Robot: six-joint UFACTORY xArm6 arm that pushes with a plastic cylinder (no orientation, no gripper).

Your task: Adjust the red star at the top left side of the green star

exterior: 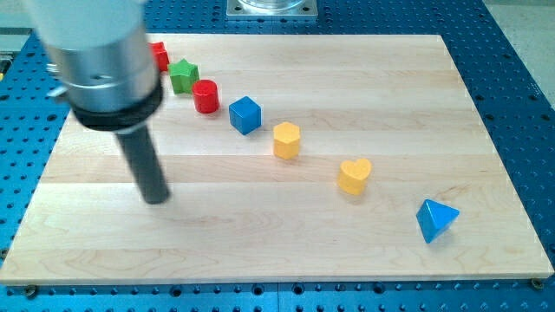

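Observation:
The red star [160, 55] lies at the board's upper left, partly hidden behind the arm's grey body; only its right edge shows. The green star [183, 75] sits just to its lower right, close to or touching it. My tip [156, 199] rests on the board at the view's left, well below both stars and touching no block.
A red cylinder [205, 95] sits just right of the green star. A blue cube [245, 114], yellow hexagon block [287, 140], yellow heart [354, 176] and blue triangle block [435, 219] run diagonally toward the lower right. The wooden board [390, 87] lies on a blue perforated table.

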